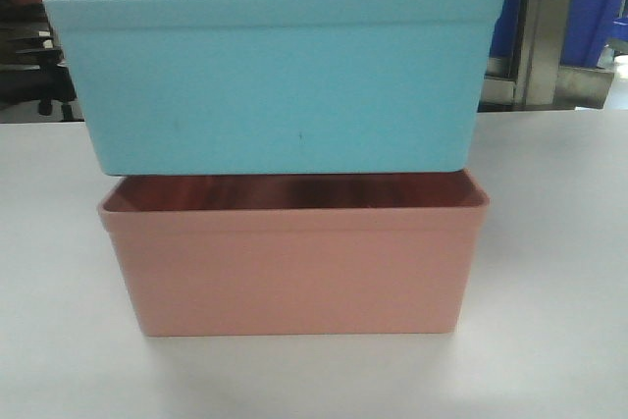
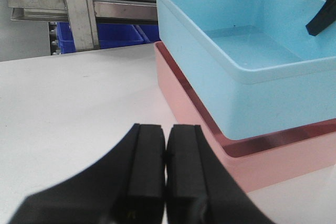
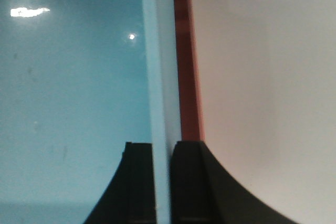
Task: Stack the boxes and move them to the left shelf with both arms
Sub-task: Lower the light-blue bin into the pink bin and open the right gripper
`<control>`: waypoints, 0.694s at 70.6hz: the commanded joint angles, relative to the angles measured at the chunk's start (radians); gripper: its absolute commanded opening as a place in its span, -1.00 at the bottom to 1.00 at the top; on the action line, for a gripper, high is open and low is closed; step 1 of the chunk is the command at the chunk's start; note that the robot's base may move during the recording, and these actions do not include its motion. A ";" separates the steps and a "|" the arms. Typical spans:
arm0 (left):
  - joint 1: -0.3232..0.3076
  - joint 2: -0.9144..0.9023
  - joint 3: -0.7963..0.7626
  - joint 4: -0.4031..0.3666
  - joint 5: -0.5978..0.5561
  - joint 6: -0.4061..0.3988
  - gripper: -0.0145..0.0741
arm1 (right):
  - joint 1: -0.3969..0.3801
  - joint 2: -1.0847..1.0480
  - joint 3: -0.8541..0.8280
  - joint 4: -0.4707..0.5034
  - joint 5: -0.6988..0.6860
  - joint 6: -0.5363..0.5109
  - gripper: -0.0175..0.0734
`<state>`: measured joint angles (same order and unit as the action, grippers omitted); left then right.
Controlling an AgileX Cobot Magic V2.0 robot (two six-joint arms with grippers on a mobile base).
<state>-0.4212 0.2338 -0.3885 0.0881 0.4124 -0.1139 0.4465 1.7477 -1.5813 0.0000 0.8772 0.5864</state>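
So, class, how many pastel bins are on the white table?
2: the sky-blue bin is held by the right gripper above the salmon-pink bin, which rests on the table. Others may hide behind.

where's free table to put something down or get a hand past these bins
Bare table lies in front of the pink bin and on both sides of it. The left gripper is over the left patch, jaws shut. Crowded: the right wall of the blue bin, clamped by the right gripper.

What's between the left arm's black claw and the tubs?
Only bare white table separates the left gripper from the pink box under the blue box, seen in the left wrist view.
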 commanded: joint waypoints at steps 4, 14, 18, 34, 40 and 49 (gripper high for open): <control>-0.007 0.008 -0.027 -0.001 -0.082 -0.001 -0.69 | -0.002 -0.033 -0.043 0.000 -0.112 0.013 -0.54; -0.007 0.008 -0.027 -0.001 -0.082 -0.001 -0.69 | -0.002 -0.014 -0.043 -0.020 -0.106 0.007 -0.54; -0.007 0.008 -0.027 -0.001 -0.082 -0.001 -0.69 | -0.002 -0.014 -0.043 -0.029 -0.104 0.002 -0.54; -0.007 0.008 -0.027 -0.001 -0.082 -0.001 -0.69 | -0.002 -0.014 -0.043 -0.060 -0.079 -0.005 -0.54; -0.007 0.008 -0.027 -0.001 -0.082 -0.001 -0.69 | -0.002 -0.014 -0.043 -0.060 -0.063 -0.006 -0.54; -0.007 0.008 -0.027 -0.001 -0.082 -0.001 -0.69 | -0.002 -0.014 -0.043 -0.046 -0.044 -0.006 -0.54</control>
<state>-0.4212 0.2338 -0.3885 0.0881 0.4124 -0.1139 0.4465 1.7928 -1.5813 -0.0521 0.8667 0.5822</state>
